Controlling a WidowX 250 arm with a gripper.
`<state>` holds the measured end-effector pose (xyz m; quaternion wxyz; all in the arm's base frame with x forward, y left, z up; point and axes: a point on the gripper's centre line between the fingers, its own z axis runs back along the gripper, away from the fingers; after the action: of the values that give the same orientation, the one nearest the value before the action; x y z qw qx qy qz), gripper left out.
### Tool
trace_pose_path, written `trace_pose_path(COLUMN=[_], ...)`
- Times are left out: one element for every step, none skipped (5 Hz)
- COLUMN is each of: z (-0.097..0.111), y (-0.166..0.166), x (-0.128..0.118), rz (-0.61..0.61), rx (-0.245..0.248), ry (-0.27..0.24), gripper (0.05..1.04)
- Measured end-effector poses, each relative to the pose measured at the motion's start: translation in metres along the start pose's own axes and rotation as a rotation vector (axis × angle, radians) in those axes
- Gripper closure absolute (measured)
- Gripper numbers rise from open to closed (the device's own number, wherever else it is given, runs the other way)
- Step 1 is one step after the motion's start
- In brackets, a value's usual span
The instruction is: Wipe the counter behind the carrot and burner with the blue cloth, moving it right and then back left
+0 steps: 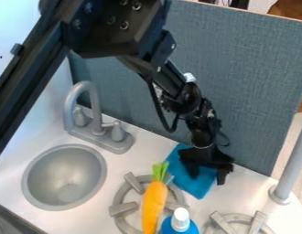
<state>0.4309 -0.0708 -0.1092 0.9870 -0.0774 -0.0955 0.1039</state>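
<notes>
Black and bulky, the robot arm (116,27) is slanting across the upper left, with bolt heads dotting its angular bracket. Its claw (207,179) is hanging over the blue cloth (196,188), released, with its two fingers standing apart and blue showing between them. Whether the tips are touching the fabric, one cannot tell. The stage in hand is seemingly one of positioning at the cloth; from this pose, any move is calling for careful height and clearance from the grey panel (245,87) close behind.

The cloth is lying on the white tabletop (242,196) between the panel and the stove ring (123,209), looking soft, thin and roughly four-sided. An orange toy carrot (154,201) is resting on that ring, smooth and tapering, its green top pointing toward the panel. Just beside it, a blue bottle (181,224) is showing a rounded white cap. A second ring (257,222) is sitting to the right, near a smooth grey post (292,167). On the left, a round grey basin (49,178) is sinking into the smooth surface below a curved faucet (86,87), while the panel is displaying a woven-looking texture.
</notes>
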Motion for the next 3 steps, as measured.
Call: trace_pose_path(z=[0.001,0.003,0.008], y=[0.02,0.038,0.071], x=[0.011,0.015,0.02], rz=[0.063,0.091,0.146], rx=[0.03,0.049,0.073], ry=[-0.01,-0.004,0.003], gripper=[0.098,0.098,0.098])
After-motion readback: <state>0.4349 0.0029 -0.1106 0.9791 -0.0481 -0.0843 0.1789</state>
